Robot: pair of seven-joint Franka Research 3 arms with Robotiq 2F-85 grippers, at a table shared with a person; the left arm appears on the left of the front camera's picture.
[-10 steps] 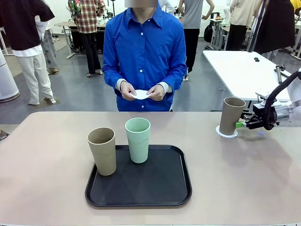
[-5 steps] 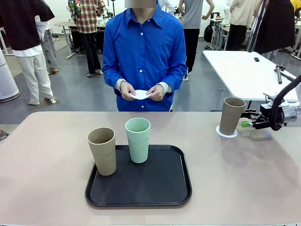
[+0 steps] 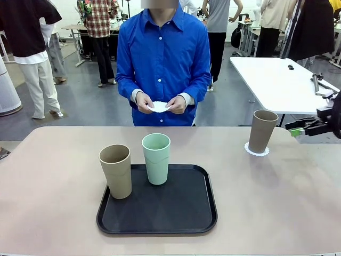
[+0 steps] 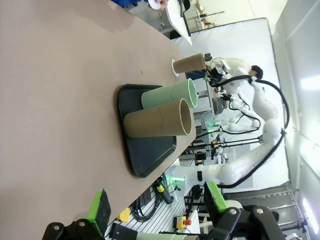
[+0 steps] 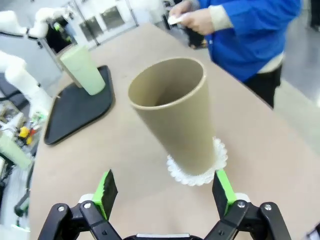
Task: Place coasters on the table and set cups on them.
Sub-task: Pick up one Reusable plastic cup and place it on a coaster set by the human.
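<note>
A tan cup (image 3: 263, 130) stands upright on a white lacy coaster (image 3: 257, 150) at the far right of the table (image 3: 53, 176). My right gripper (image 3: 294, 129) hangs open just right of it, apart from the cup. The right wrist view shows that cup (image 5: 175, 115) on its coaster (image 5: 197, 169) ahead of the open right gripper (image 5: 165, 192). A second tan cup (image 3: 115, 170) and a mint green cup (image 3: 156, 158) stand on the black tray (image 3: 176, 213). The person holds another coaster (image 3: 160, 106) in both hands. My left gripper (image 4: 157, 205) is open, well back from the tray (image 4: 150, 155).
The person in a blue shirt stands at the far edge, hands (image 3: 178, 104) above the table's rim. A white table (image 3: 272, 80) stands behind on the right. Bare tabletop lies left of the tray and between the tray and the right cup.
My right gripper has drawn back to the right, away from the tan cup, which stays on its coaster. The person and the tray cups have not moved.
</note>
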